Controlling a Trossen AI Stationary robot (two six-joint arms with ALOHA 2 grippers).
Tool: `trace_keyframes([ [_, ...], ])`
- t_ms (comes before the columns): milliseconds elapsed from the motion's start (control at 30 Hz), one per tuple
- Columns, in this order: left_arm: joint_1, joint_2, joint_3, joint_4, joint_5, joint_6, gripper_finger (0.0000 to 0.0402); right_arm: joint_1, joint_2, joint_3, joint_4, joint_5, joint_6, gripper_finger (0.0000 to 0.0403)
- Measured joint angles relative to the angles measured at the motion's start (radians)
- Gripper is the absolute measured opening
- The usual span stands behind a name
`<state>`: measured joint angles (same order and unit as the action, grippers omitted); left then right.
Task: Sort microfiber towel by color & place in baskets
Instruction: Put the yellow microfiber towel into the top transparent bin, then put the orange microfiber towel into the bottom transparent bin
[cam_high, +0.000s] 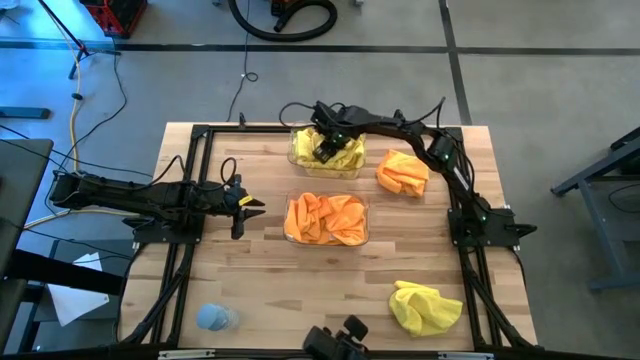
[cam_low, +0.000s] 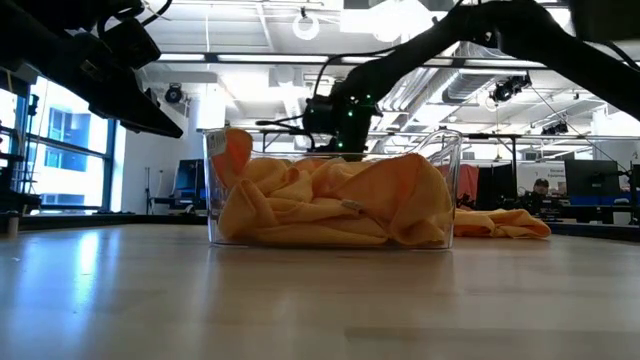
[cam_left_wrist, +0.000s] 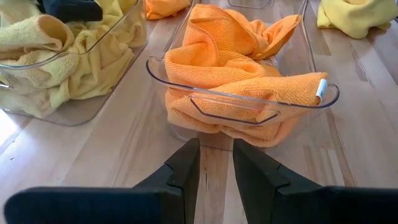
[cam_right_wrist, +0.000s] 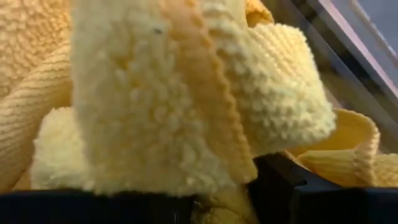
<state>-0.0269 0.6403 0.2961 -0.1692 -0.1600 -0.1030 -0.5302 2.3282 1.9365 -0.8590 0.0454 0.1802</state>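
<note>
Two see-through baskets stand mid-table. The far basket (cam_high: 326, 170) holds yellow towels, and my right gripper (cam_high: 325, 147) reaches down into it, part open at a yellow towel (cam_right_wrist: 155, 93) that fills the right wrist view. The near basket (cam_high: 326, 240) is heaped with orange towels (cam_left_wrist: 236, 62). A loose orange towel (cam_high: 402, 172) lies on the table to the right of the far basket. A loose yellow towel (cam_high: 425, 308) lies near the table's right near corner. My left gripper (cam_left_wrist: 216, 146) hovers left of the near basket, open by a narrow gap. My right gripper holds its two fingers part open at the yellow towel (cam_right_wrist: 214, 171), coming from above and pointing down into the far basket. The cloth bunches up right in front of the fingers and sits among the other yellow towels; one layer or several, I cannot tell.
A black metal frame (cam_high: 190, 170) runs along the table's left, far and right sides. A small pale blue lump (cam_high: 215, 318) lies near the left near corner. Bare wood lies between the near basket and the table's near edge.
</note>
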Motion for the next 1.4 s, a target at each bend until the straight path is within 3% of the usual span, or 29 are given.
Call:
trace_keyframes([
  [167,0.0,0.0,0.0,0.0,0.0,0.0,0.0083,-0.002,-0.004,0.0,-0.015,-0.003,-0.003,0.0129],
  [400,0.0,0.0,0.0,0.0,-0.006,0.0,0.0083,0.014,-0.002,0.164,-0.168,-0.004,-0.028,0.0129],
  [667,0.0,0.0,0.0,-0.006,-0.006,0.0,0.0083,0.043,-0.183,0.1,-0.11,0.03,-0.056,0.0129],
  [833,0.0,0.0,0.0,-0.01,-0.006,0.0,0.0083,0.062,-0.364,-0.102,0.004,0.037,-0.045,0.0129],
  [1033,0.0,0.0,0.0,-0.01,-0.006,-0.001,0.0083,0.126,-0.657,-0.524,0.193,0.042,0.076,0.0129],
  [1200,0.0,0.0,0.0,-0.01,-0.006,0.0,0.0083,0.241,-0.921,-0.806,0.275,0.065,0.22,0.0129],
  [1400,0.0,0.0,0.0,-0.01,-0.007,-0.001,0.0083,0.423,-1.187,-1.022,0.264,0.175,0.419,0.0129],
])
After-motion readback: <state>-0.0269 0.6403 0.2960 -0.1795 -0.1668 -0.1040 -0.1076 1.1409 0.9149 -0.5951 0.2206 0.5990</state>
